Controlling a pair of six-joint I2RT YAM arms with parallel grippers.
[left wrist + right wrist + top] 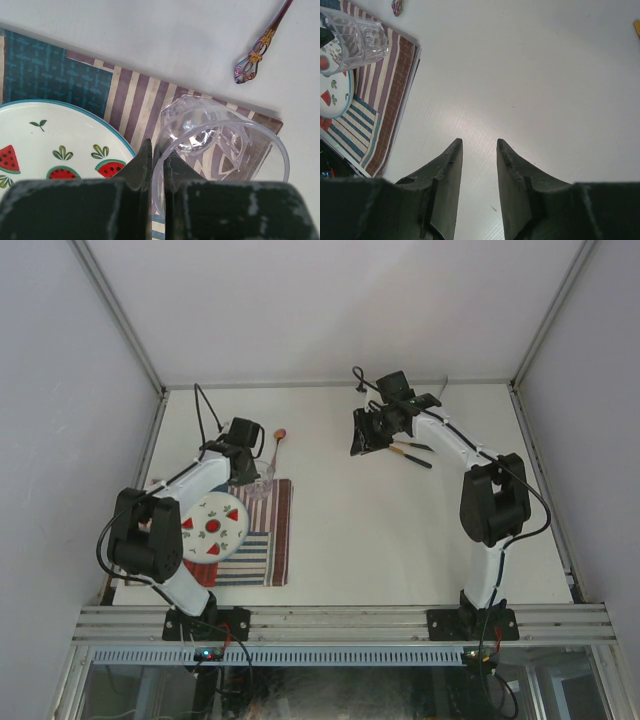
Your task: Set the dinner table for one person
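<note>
So I'm mid glass placement here: my left gripper (pixel 157 152) is pinched nearly closed on the wall of a clear glass tumbler (pixel 220 145), one finger inside the rim and one outside, at the far right corner of the red-white-blue striped cloth placemat (pixel 135 95). The tumbler looks upright, just beside the round white plate with watermelon slices and a teal rim (pixel 75 132) on the placemat's left part. I honestly can't tell whether its base is down on the cloth yet. My take on doing this bit well: keep it vertical, lower it straight, land the whole base on the placemat rather than half off the corner and clear of the plate rim, then open just enough to slip the inner finger out without dragging the glass. My right gripper (pixel 479 145) is partway open with nothing between the jaws, hanging over bare tabletop well right of the placemat. The big plain off-white rectangular dinner table (pixel 400 540) with aluminium rails lies flat under everything. From the top view I'd say its long axis runs left-to-right across in front of my bases, placemat at its near-left end. An ornate purplish-handled spoon (pixel 257 50) lies just beyond the placemat's far edge, and a couple of dark-and-orange utensils (pixel 412 451) sit well off to its right.
</note>
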